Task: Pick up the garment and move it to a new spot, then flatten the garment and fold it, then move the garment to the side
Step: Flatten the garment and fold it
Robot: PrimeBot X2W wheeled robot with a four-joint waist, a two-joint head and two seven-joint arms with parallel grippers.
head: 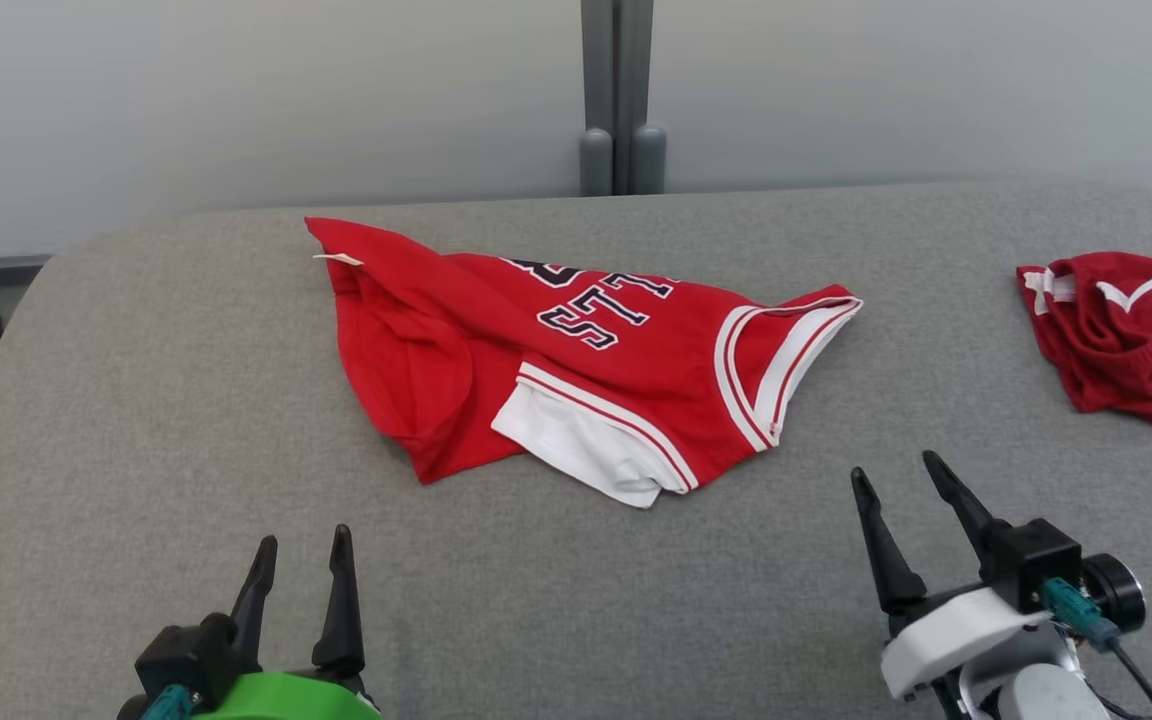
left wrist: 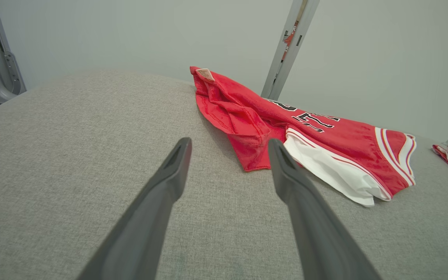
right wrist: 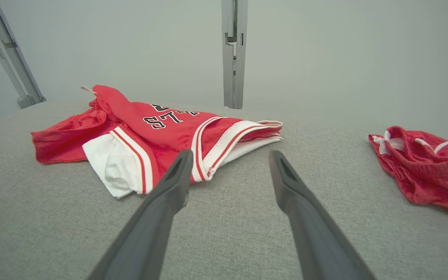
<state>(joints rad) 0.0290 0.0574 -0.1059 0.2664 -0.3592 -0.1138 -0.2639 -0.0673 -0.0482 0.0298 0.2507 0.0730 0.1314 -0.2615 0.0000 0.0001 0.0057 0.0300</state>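
Looks like the very start, folks: the red jersey [head: 456, 340] lies crumpled on the grey worktop [head: 136, 400], directly in front of the grey post [head: 618, 100], bunched and doubled over itself with its white lining showing. The left hand [head: 304, 537] hovers on the near side, off to the post's left, fingers spread and empty, well short of the cloth. The right hand [head: 893, 465] sits near side too, off to the post's right, fingers spread wide, gripping nothing. A second red garment [head: 1126, 340] lies far to the post's right, apart. By my reckoning nothing's ticked off: lifting, moving, flattening, folding and setting aside are all to come.
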